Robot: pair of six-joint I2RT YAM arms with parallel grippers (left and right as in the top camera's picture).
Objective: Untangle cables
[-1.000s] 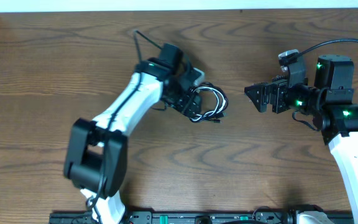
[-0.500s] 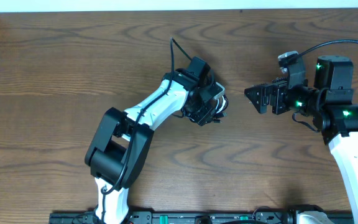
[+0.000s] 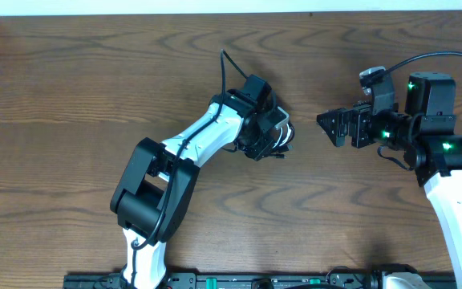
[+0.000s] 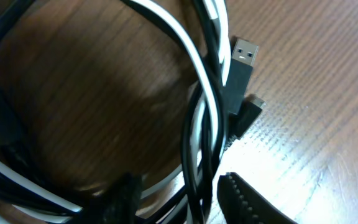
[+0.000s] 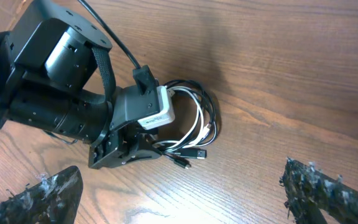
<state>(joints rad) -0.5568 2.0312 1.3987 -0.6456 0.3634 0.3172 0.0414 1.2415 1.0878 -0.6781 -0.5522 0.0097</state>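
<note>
**Wood-grain counter, cords about to be gripped mid-surface**

Across the brown wood-grain counter (image 3: 70, 96), near its middle: a tangled bundle of thin black and white cords (image 5: 199, 118), in loose loops. Closing at the edge nearer the left arm: the left tool (image 5: 129, 152), not yet clenched, with cords between its two dark fingers (image 4: 247, 202). Sticking out of the loop: a black USB plug with a silver tip (image 4: 242, 57), just beside a smaller black plug (image 4: 248, 115). Well apart on the other side: the right tool (image 3: 326, 128), released and spread wide, gripping nothing, facing the bundle.
</note>
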